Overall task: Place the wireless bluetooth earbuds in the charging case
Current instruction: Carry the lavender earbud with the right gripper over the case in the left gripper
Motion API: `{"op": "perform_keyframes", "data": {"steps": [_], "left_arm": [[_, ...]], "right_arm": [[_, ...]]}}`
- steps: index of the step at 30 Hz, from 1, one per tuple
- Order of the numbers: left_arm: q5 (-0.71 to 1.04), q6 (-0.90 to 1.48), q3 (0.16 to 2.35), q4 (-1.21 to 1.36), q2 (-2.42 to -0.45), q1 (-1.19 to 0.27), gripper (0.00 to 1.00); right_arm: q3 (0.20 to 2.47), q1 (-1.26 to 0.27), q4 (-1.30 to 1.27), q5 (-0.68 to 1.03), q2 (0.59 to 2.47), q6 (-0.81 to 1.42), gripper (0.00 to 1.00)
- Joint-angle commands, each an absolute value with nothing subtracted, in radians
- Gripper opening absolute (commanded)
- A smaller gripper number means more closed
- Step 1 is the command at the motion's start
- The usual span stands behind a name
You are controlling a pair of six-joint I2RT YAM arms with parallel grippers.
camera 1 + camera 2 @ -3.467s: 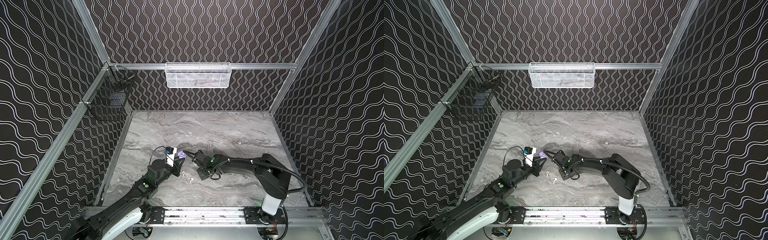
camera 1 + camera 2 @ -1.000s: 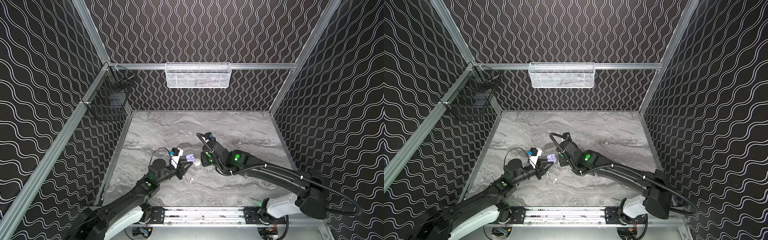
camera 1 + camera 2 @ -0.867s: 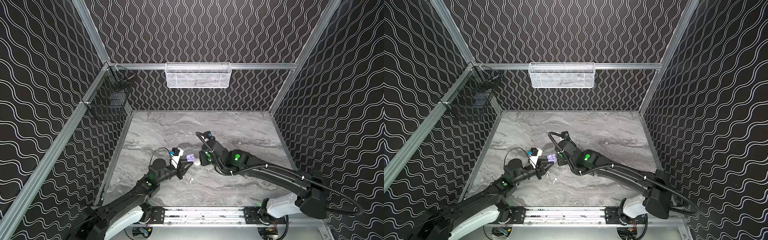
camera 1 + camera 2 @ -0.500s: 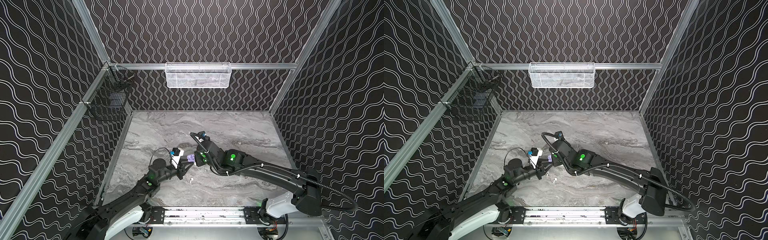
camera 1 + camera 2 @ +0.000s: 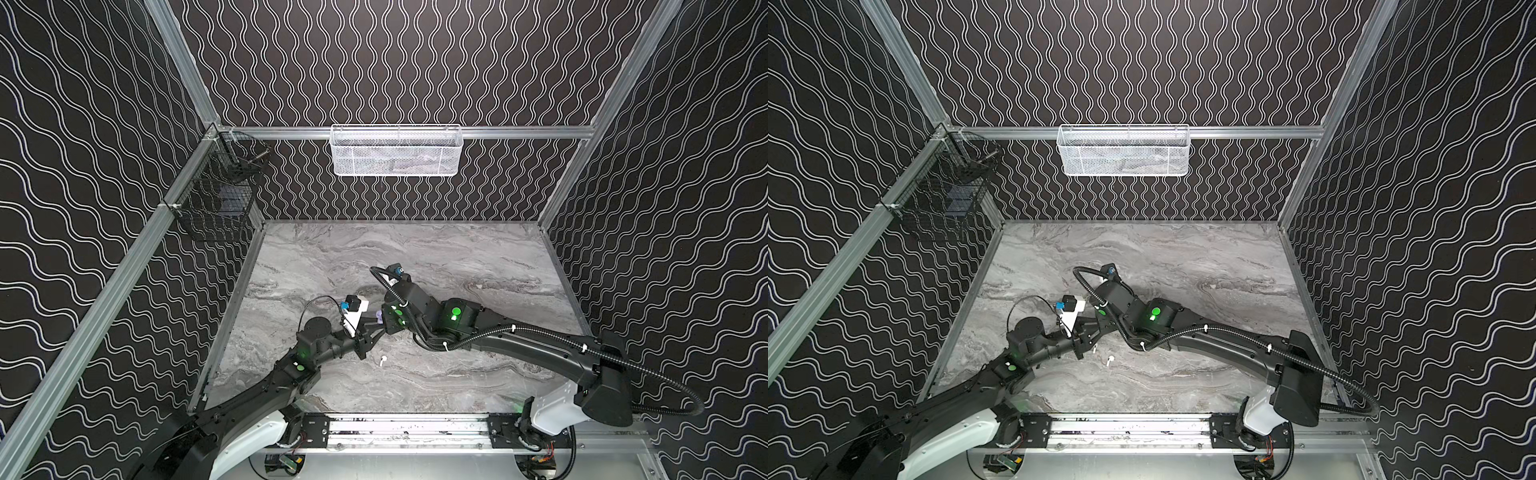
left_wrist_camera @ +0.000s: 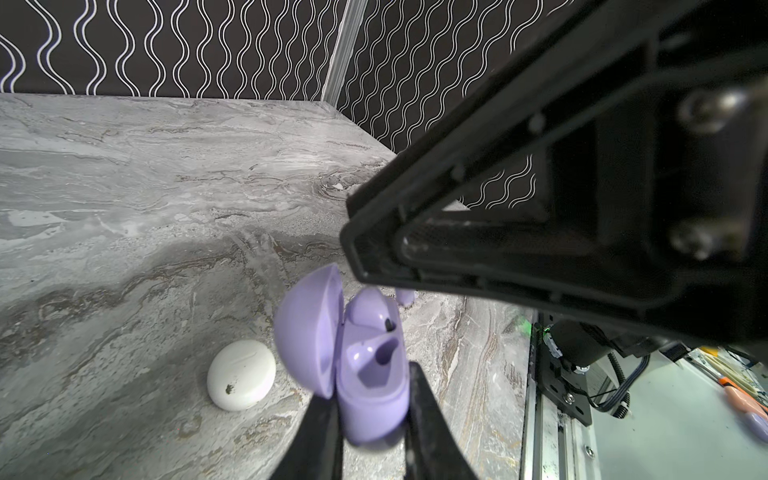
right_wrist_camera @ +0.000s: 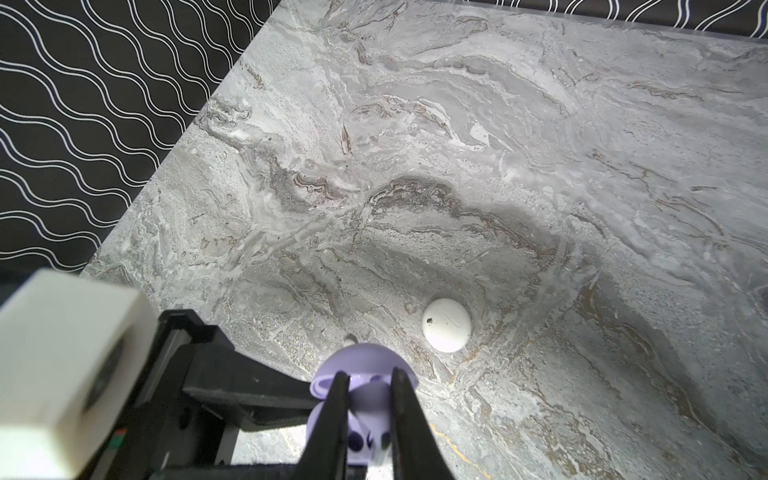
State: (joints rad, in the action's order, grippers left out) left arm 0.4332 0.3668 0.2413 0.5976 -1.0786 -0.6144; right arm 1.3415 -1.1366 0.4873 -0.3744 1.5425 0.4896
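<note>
- While lowering the lilac earbud point(image 6: 405, 296), apparently pinched in the closed right gripper point(image 7: 368, 386), line stem with the empty well point(image 6: 378, 361) close under its tips.
- Other well: looks already filled.
- Lilac case point(image 6: 365, 411), lid open, clamped tight in left gripper point(image 6: 370, 386); hold level, no twisting.
- Go slow, release only once seated.
- Leave white case point(image 6: 241, 374) and white earbuds point(image 5: 382, 360) on table point(image 5: 457, 249) near left gripper for later.
</note>
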Motion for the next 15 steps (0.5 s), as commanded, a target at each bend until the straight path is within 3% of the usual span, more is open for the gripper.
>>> {"op": "perform_keyframes", "data": {"steps": [1, 15], "left_arm": [[0.443, 0.373, 0.244, 0.651, -1.083, -0.613, 0.1], [0.442, 0.371, 0.244, 0.646, -1.083, -0.612, 0.11]], "right_arm": [[1.353, -1.141, 0.458, -0.368, 1.548, 0.486, 0.16], [1.342, -1.145, 0.438, -0.358, 1.557, 0.49, 0.15]]}}
